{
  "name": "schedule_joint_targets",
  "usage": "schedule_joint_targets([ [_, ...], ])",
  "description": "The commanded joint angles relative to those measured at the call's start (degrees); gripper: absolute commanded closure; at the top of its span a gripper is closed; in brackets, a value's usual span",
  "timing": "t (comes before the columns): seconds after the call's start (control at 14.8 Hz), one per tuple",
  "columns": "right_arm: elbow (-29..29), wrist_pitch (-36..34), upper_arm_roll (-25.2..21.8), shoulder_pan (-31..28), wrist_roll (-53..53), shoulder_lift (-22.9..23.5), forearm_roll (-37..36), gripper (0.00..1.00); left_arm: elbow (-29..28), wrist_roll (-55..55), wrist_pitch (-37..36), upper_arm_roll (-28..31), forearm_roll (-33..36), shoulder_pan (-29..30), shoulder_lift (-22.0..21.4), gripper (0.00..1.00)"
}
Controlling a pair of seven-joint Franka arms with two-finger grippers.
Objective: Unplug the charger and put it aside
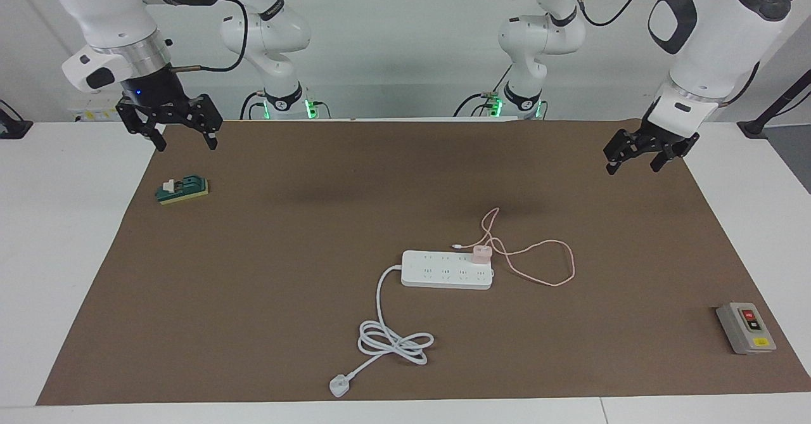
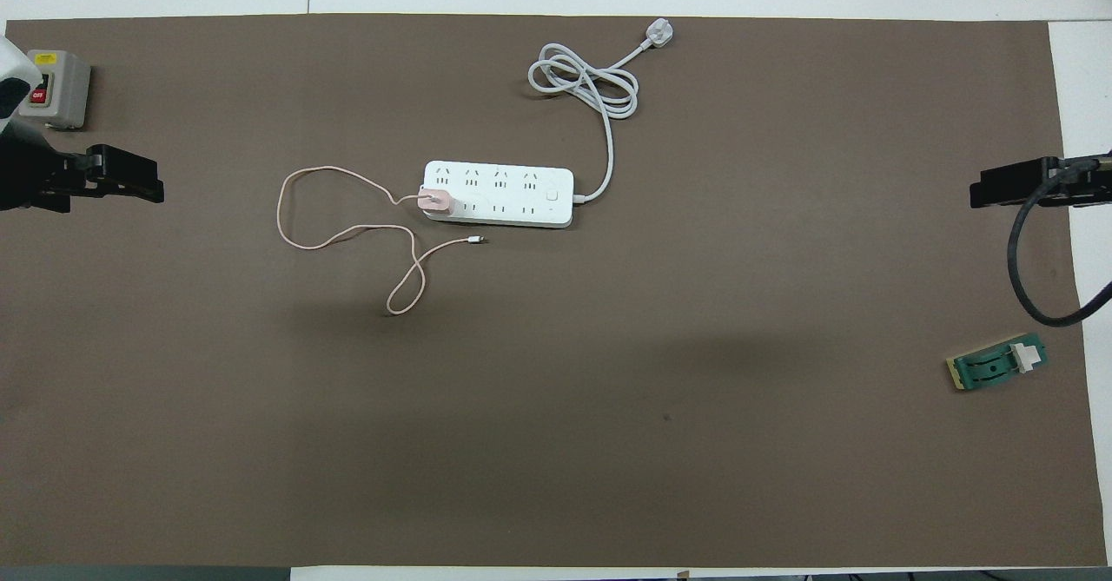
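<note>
The charger [image 1: 480, 254] is a small pale-pink cube plugged into the end socket of the white power strip [image 1: 447, 270] at mid-table; it also shows in the overhead view [image 2: 433, 201]. Its thin pink cable [image 1: 557, 281] loops on the mat toward the left arm's end. My left gripper [image 1: 632, 169] hangs open and empty above the mat's corner at the left arm's end, well apart from the charger. My right gripper [image 1: 185, 146] hangs open and empty over the mat's edge at the right arm's end, farther from the robots than a green part [image 1: 182, 190].
The power strip's thick white cord [image 1: 393, 341] coils farther from the robots and ends in a white plug [image 1: 339, 386]. A grey box with a red-and-black switch and a yellow label [image 1: 746, 327] sits at the left arm's end. The brown mat [image 1: 253, 284] covers the table.
</note>
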Motion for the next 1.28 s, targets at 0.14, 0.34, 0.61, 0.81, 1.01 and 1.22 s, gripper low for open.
schedule_joint_targets([
  [0.14,-0.8,-1.0,2.4,1.8,27.1,-0.3,3.9,0.0,1.2,-12.1,-1.2,0.3,-1.3,-1.4,0.9,0.0],
  [0.34,-0.4,-0.7,2.4,1.9,43.5,3.0,13.5,0.0,1.2,-21.1,-1.3,0.4,0.1,-2.3,0.9,0.0],
  [0.61,-0.1,0.9,2.4,2.5,58.2,7.2,21.5,0.0,1.4,-30.2,-1.1,0.4,-0.2,-2.1,1.1,0.0],
  [0.81,-0.4,2.7,2.6,4.9,67.1,10.3,22.8,0.0,1.4,-38.4,-0.3,0.4,-0.1,-2.3,1.8,0.0],
  [1.01,-1.0,5.9,2.6,8.3,77.8,12.4,26.7,0.0,1.8,-49.9,-0.2,0.3,-0.3,-3.4,2.4,0.0],
  [1.22,-0.9,12.1,2.6,10.7,79.0,15.7,29.2,0.0,2.9,-64.4,-0.1,0.3,-1.1,-5.1,4.9,0.0],
])
